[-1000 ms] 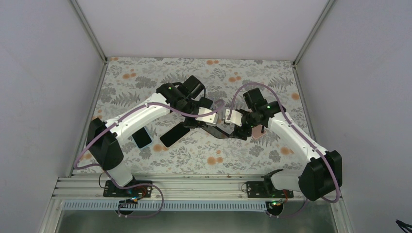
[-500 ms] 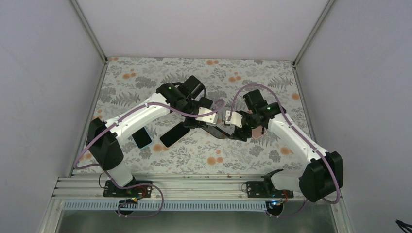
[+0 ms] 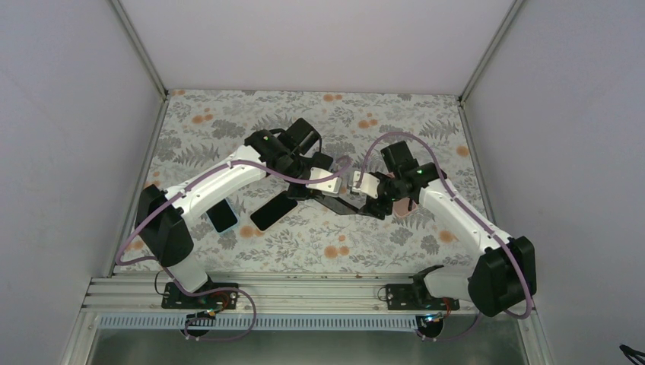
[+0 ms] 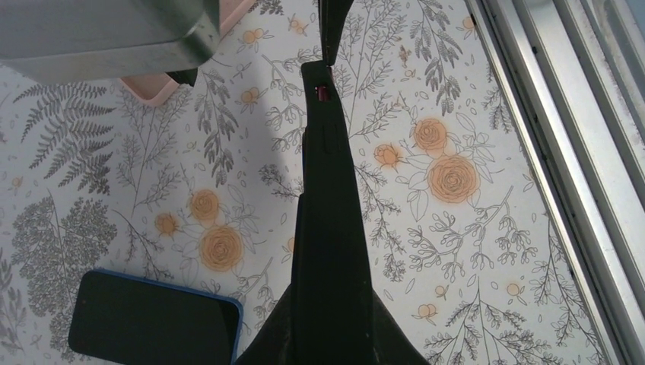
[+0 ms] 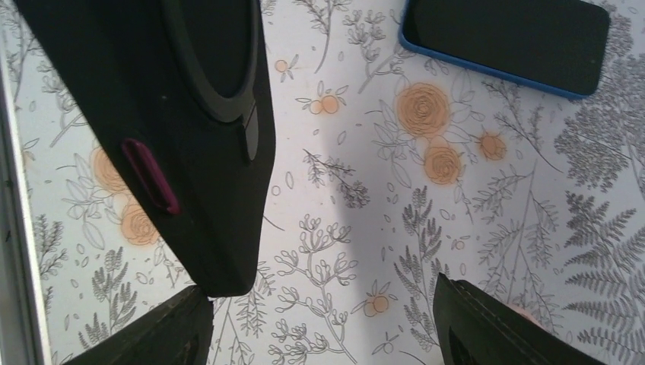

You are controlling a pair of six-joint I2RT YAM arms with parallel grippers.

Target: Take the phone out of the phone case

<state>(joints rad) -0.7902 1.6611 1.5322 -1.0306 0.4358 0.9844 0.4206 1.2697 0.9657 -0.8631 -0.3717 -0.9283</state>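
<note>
My left gripper is shut on one end of a black phone case and holds it above the table. In the left wrist view the case runs edge-on away from my gripper. In the right wrist view its back shows a ring and a magenta side button. The phone inside it does not show. My right gripper is open at the case's far end, its fingers wide apart, the left one next to the case's corner. Its midpoint lies over bare table.
A blue-cased phone and another dark phone lie on the floral mat left of centre. A third one, blue-edged, shows in the wrist views. A pink case lies under the right wrist. A metal rail runs along the near edge.
My right gripper has shifted slightly left towards the far end of the case. The left arm and the case have hardly moved.
</note>
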